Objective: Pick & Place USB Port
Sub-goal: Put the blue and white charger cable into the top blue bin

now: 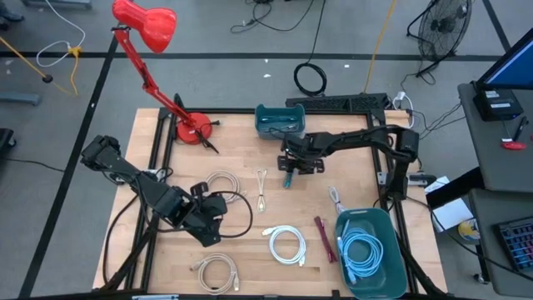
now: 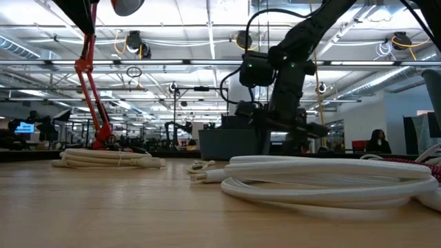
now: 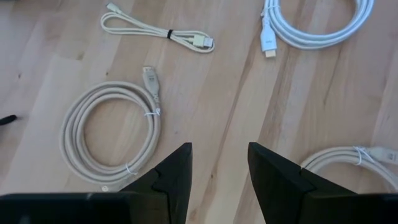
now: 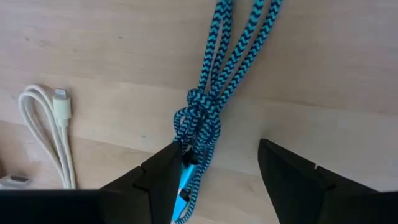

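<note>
Blue braided cable (image 4: 208,118) btwn open right gripper (image 4: 217,171) fingers, not clamped.

Bright, even overhead light fills the scene. Ceiling strip lights (image 2: 207,31) glare in the low view, where the near white cable coil (image 2: 324,179) blurs.

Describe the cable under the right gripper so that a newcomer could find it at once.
Start at the dark teal bin at the table's far edge; the right gripper hangs open just in front of it. Below it lies the braided cable, knotted around itself. It alone is turquoise-and-black zigzag; the neighbouring cables are plain white or cream.
</note>
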`<state>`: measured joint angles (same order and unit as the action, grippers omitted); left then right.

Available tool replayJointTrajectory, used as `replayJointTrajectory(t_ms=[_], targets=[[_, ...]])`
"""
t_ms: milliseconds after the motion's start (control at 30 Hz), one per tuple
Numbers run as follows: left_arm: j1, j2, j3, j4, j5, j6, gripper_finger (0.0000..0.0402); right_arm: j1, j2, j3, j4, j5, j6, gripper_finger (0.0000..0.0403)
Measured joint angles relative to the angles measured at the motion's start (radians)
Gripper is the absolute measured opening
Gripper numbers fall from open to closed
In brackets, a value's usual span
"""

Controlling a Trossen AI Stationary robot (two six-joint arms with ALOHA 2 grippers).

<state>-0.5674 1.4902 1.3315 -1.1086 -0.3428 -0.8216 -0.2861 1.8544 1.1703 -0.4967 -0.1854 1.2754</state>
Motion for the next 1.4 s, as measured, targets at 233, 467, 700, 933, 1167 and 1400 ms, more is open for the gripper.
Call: replayJointTrajectory(t_ms=[233, 467, 700, 933, 1167, 1400], targets=[[0.0, 0.0, 0.0, -0.005, 0.0, 0.004, 0.0156, 0.0, -0.002, -0.026, 0.023, 0.029, 0.0, 0.0155], [0.014, 0.0, 0.0, -0.005, -0.008, 0.009, 0.0156, 0.001, 0.001, -0.029, 0.071, 0.05, -0.006, 0.0091], [0.018, 0.0, 0.0, -0.001, -0.008, 0.01, 0.0156, 0.002, 0.006, -0.027, 0.138, 0.05, -0.062, 0.0039], [0.018, 0.0, 0.0, 0.0, -0.008, 0.008, 0.0156, 0.032, 0.002, 0.005, 0.247, 0.012, -0.116, 0.0021], [0.018, 0.0, 0.0, 0.002, -0.008, 0.007, 0.0156, 0.055, 0.0, 0.16, 0.244, 0.001, -0.235, 0.0023], [0.018, 0.0, 0.0, 0.0, -0.007, 0.002, 0.0156, 0.017, -0.001, 0.37, 0.238, 0.017, -0.356, 0.0023]])
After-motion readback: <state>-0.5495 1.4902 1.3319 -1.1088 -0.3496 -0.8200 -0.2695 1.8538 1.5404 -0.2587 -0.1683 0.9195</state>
